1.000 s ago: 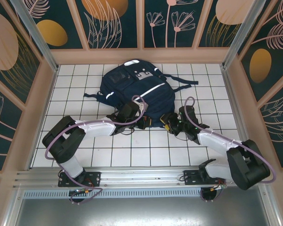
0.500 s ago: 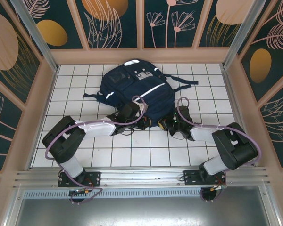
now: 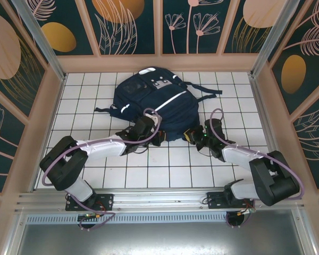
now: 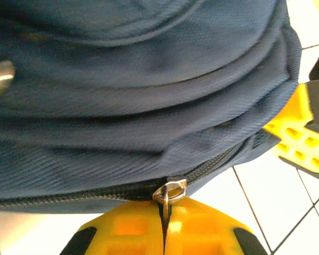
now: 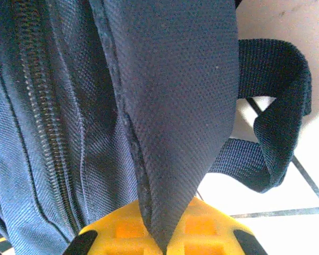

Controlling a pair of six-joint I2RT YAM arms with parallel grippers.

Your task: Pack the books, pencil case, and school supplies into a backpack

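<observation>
White square tiles cover the table [image 3: 149, 170], walled by dark floral panels. The backpack [image 3: 154, 98] lies at its middle, toward the far side.

The step in hand, as I judge it, is running the main zipper. To do it well, the right gripper [image 5: 162, 236] should brace the bag taut. The left gripper [image 4: 165, 218] should draw the slider along the line of the teeth, not away from them, so the cloth does not bunch or jam.

The left claw is pinched fully together on the zipper pull [image 4: 170, 190] at the backpack's near edge. The right claw is clamped on a fabric flap [image 5: 175, 106] of the backpack, just beside 1 looped strap [image 5: 276, 106].
</observation>
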